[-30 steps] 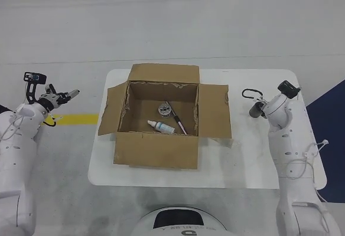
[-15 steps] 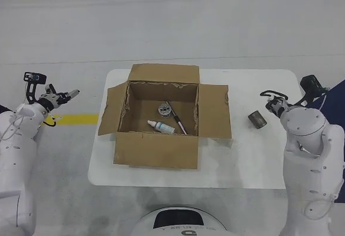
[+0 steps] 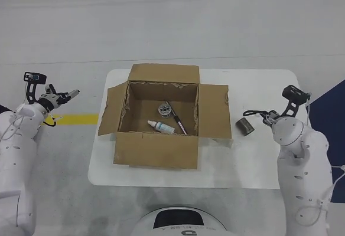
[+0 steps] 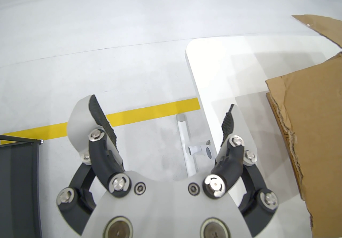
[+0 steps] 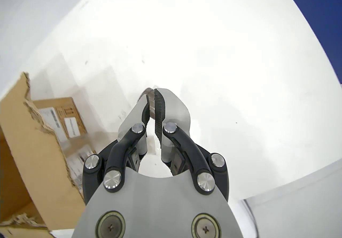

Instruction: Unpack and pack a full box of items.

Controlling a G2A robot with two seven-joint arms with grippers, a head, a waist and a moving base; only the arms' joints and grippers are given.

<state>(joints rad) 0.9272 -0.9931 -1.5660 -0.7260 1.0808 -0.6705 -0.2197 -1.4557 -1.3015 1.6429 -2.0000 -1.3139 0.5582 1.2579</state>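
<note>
Sitting open mid-table, the cardboard box [image 3: 155,150] holds a white bottle [image 3: 160,126], a pen [image 3: 177,120] and a round metal piece [image 3: 163,108]. A dark can [image 3: 243,125] sits on the white table [image 3: 249,171] just right of the box's flap, near the right gripper [image 5: 155,97], its fingers pressed together on nothing. The left gripper [image 4: 163,105] hangs beyond the table's left edge, fingers spread apart.

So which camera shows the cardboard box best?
The top view: the whole box stands on the table, wide open, inside visible. The left wrist view catches parts of two flaps; the right wrist view, a torn flap and a labelled panel.
</note>
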